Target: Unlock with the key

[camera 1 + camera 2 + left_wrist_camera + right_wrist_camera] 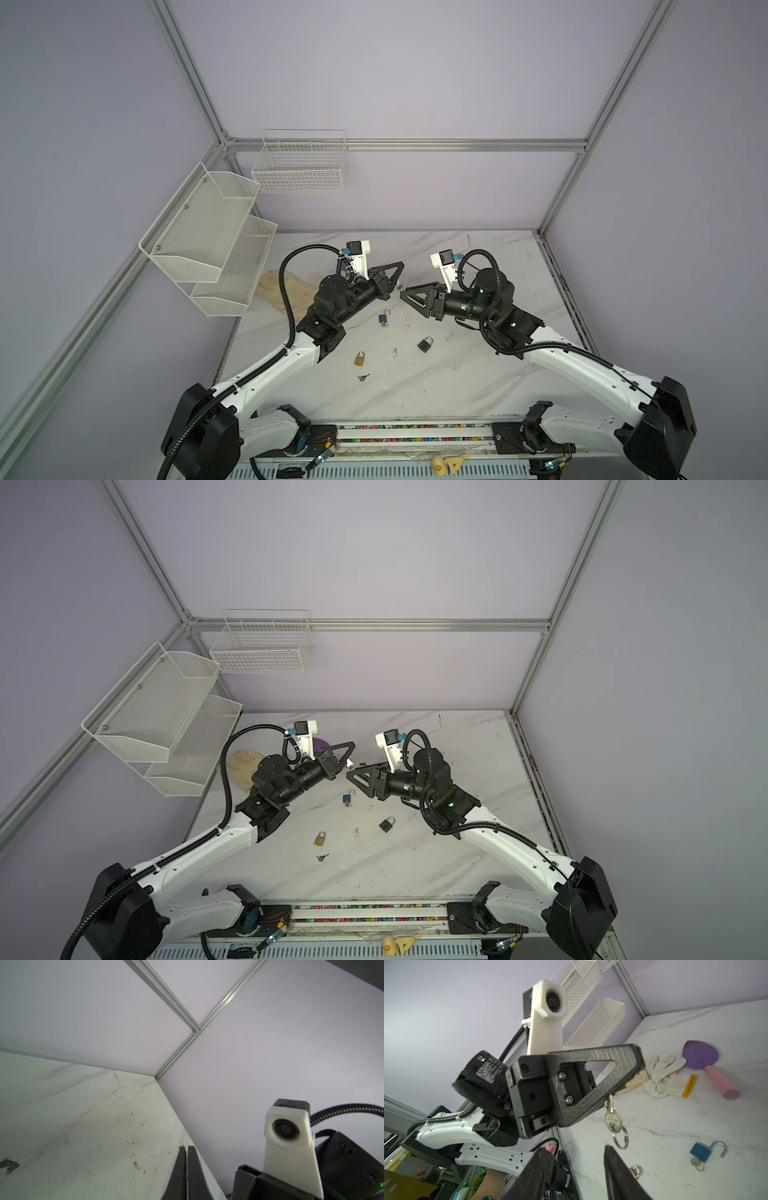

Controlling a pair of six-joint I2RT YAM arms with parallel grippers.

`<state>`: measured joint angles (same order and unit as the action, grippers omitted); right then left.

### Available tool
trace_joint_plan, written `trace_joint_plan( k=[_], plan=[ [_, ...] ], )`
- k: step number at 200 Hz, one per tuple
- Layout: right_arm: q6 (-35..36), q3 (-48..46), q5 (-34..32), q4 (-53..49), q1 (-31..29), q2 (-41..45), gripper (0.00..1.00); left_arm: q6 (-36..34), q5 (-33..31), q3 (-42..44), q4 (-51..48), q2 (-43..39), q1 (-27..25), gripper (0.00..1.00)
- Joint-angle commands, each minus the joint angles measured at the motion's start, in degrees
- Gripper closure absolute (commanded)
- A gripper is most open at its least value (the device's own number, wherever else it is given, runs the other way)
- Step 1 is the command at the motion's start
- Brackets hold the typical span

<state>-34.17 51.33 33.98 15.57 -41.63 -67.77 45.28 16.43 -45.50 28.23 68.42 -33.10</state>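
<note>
**Left gripper (pixel 636 1064) is pinching the key (pixel 612 1120) in the air above the blue padlock (pixel 699 1152), while the right gripper (pixel 574 1155) is facing it with jaws apart.**

The left jaws are clamping together on the key's blade, so its round head and split ring are hanging down, clear of the marble table (pixel 457 374). The right gripper's two fingers are standing spread just beside the ring, not touching it. The blue padlock is lying on the table with its shackle swung open and another small key sitting in its base. The black padlock (pixel 424 344) and the brass padlock (pixel 360 359) are lying nearer the robot than the blue padlock, one on either side of it.
</note>
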Motion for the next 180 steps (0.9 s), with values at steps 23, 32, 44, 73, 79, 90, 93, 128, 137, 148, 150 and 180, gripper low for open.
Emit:
trace_joint_plan(
  k=[23,32,44,73,79,90,93,128,137,148,150,180],
  plan=[
    [-1.8,-3.5,1.4,4.8,2.1,3.6,0.48,-6.6,4.3,-5.0,6.7,-0.5,-0.6,1.0],
    [-1.9,-3.9,2.8,7.0,2.4,3.1,0.48,-6.0,4.3,-4.9,7.3,-0.4,-0.8,1.0],
    [-1.9,-4.0,4.0,8.7,2.8,2.0,0.48,-5.1,4.9,-4.9,8.5,-0.2,-0.9,1.0],
    [-2.7,-4.2,6.4,12.8,3.8,0.3,0.48,-3.3,5.1,-4.7,10.7,0.2,-1.2,1.0],
    [-2.6,-4.1,6.5,12.8,4.0,-0.1,0.48,-3.0,5.1,-4.8,10.9,0.3,-1.3,1.0],
    [-2.8,-4.0,6.9,13.3,4.7,-0.6,0.49,-2.7,5.0,-4.8,11.5,0.5,-1.3,1.0],
    [-3.0,-4.1,7.2,13.8,4.8,-0.8,0.49,-2.6,5.1,-4.8,11.5,0.5,-1.3,1.0],
    [-3.5,-3.8,8.7,17.3,5.0,-2.1,0.51,-2.1,5.4,-4.5,13.9,1.1,-1.5,1.0],
    [-3.7,-3.8,8.9,18.3,5.0,-2.5,0.51,-1.9,5.4,-4.5,14.5,1.2,-1.6,1.0],
    [-4.1,-3.9,9.5,19.8,5.0,-3.1,0.52,-1.8,5.4,-4.8,14.4,1.5,-1.7,1.0],
    [-4.1,-3.9,9.5,20.0,5.0,-3.3,0.52,-1.8,5.4,-4.8,14.5,1.6,-1.7,1.0],
    [-4.8,-3.5,10.6,21.8,5.1,-5.3,0.61,-1.7,5.5,-5.3,14.4,2.1,-1.7,1.0]
  ],
)
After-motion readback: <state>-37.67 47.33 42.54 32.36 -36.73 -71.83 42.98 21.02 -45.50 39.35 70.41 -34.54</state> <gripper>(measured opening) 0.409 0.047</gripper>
